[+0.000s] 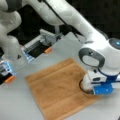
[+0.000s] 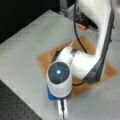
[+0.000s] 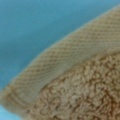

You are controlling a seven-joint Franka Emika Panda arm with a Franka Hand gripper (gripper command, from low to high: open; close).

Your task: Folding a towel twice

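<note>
The towel (image 1: 57,87) lies spread flat on the grey table (image 1: 15,105), orange-brown, with woven bands running near its edges. In both front views the arm reaches down over its near corner, and the blue-and-white wrist (image 1: 100,86) covers that corner. My gripper (image 2: 62,113) shows at a front view's bottom, its two white fingers (image 2: 60,110) wide apart, just past the towel (image 2: 46,60) edge. The wrist view is filled by the towel (image 3: 82,92) corner, very close, terry pile and plain band flat against the surface. No cloth shows between the fingers.
The robot's white base (image 1: 10,45) stands at a front view's left. A grey fixture (image 1: 47,37) with orange-tipped parts (image 1: 48,50) sits behind the towel. Another orange piece (image 1: 10,79) lies at the left edge. A black perforated board (image 2: 15,107) borders the table.
</note>
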